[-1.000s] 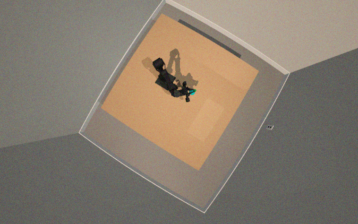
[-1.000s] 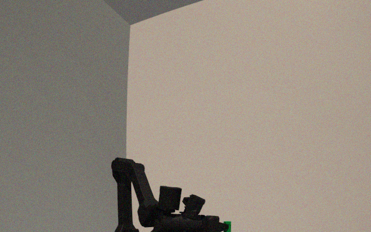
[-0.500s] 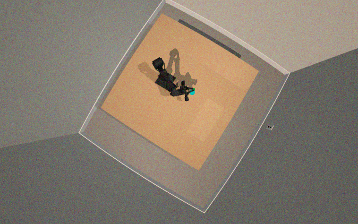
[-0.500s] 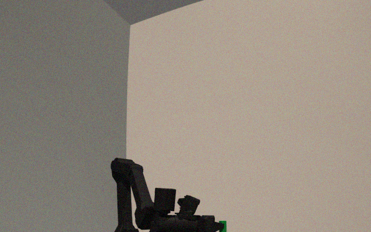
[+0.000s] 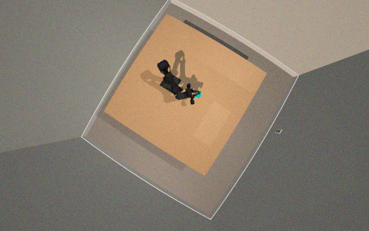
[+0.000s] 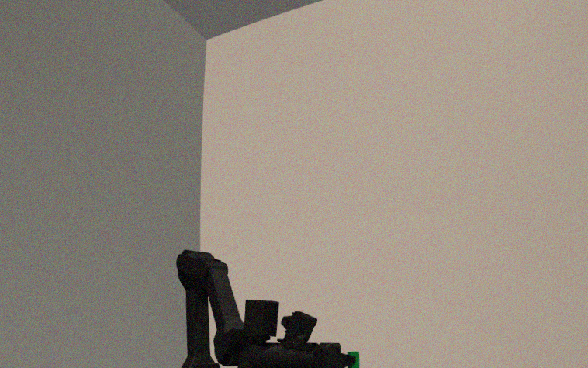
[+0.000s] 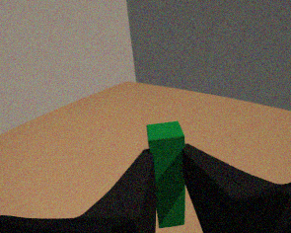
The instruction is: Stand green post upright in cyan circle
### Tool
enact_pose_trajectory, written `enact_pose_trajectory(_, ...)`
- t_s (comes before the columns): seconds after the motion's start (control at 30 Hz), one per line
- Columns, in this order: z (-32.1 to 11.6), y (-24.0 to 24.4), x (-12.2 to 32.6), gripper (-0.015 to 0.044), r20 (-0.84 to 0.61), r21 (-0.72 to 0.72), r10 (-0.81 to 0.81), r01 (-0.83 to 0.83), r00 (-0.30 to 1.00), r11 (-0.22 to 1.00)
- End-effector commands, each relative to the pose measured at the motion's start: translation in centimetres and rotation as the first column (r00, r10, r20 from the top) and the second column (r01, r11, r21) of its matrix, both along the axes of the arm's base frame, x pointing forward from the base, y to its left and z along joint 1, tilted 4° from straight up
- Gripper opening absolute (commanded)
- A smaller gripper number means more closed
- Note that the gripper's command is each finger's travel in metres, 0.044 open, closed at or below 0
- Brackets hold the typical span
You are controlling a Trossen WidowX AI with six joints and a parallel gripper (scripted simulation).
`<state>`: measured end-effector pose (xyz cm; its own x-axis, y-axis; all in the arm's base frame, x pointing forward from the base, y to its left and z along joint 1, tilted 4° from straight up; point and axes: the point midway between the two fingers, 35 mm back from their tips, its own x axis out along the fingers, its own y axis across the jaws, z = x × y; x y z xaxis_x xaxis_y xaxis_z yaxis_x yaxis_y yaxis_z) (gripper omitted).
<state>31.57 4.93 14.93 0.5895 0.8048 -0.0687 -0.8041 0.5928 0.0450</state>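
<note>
Post (image 5: 199, 92) (image 6: 356, 359) (image 7: 168, 168), green, squared, probably light and stiff, is pinched upright in the black hand (image 5: 197, 93) (image 6: 354, 359) (image 7: 166, 155), beside the cyan circle (image 5: 197, 96), inward from the desk's (image 5: 157, 128) (image 7: 64, 128) right-hand corner; its sides seem the best hold.
</note>
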Motion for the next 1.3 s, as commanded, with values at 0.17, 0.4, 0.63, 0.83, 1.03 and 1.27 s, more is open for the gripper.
enact_pose_trajectory(0.17,-2.1,0.0,0.2,0.0023,-0.007,0.005,0.006,-0.006,1.0,1.0)
enact_pose_trajectory(0.4,-3.9,0.1,0.3,0.0023,-0.007,0.005,0.006,-0.006,1.0,1.0)
enact_pose_trajectory(0.63,-5.6,0.2,0.2,0.0023,-0.007,0.005,0.006,-0.006,1.0,1.0)
enact_pose_trajectory(0.83,-7.0,0.3,-0.1,0.0023,-0.007,0.006,0.006,-0.006,1.0,1.0)
enact_pose_trajectory(1.03,-8.3,0.5,-0.5,0.0023,-0.008,0.006,0.006,-0.006,1.0,1.0)
enact_pose_trajectory(1.27,-9.4,0.6,-0.5,0.0023,0.006,-0.01,0.01,-0.009,1.0,1.0)
